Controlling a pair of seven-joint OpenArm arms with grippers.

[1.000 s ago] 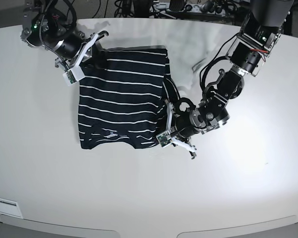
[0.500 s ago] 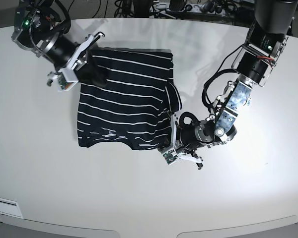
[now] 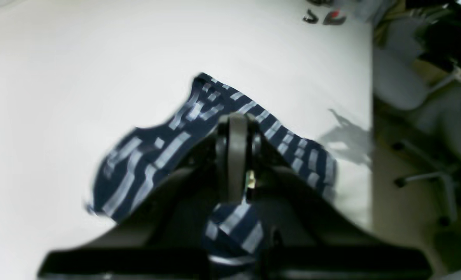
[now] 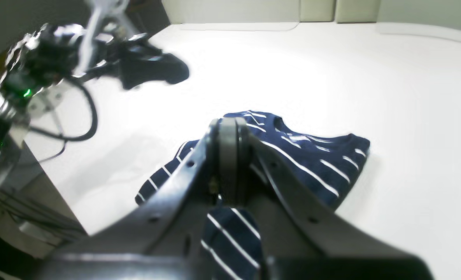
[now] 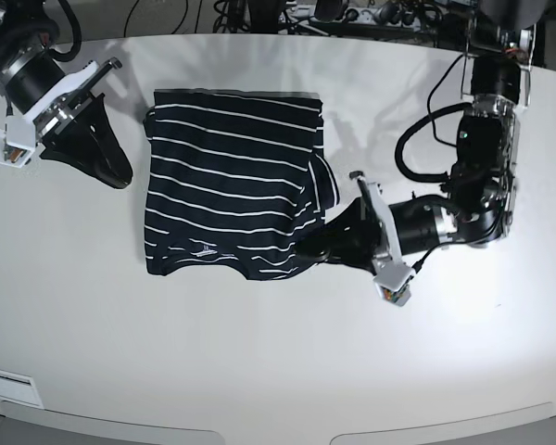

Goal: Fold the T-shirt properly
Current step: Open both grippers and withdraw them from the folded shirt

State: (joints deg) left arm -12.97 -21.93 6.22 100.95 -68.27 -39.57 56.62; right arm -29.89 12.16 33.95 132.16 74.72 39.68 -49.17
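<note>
- White, glossy tabletop (image 5: 259, 371) fills the base view; cable clutter and dark equipment line its far edge.
- Left gripper (image 5: 308, 248): jaws pressed together, nothing pinched between them. Tip is held high, above or just beside the near right corner of the cloth; not touching it.
- Right gripper (image 5: 120, 174): jaws likewise together and empty, clear of the fabric, off its far left side.
- Dark navy short-sleeved fabric T-shirt with thin white stripes (image 5: 230, 185) lies flat mid-table as a rough rectangle, part-folded by the look of it. One flap bulges out along the right edge, near the left gripper.
- Left wrist view is blurred; striped cloth shows beyond and under the fingers.
- Judgement: next fold needs both jaws parted first, then corners pinched on matching sides.
- Lift both corners evenly and lay edge to edge.
- Tuck the stray right flap in first, or the fold will bunch.
</note>
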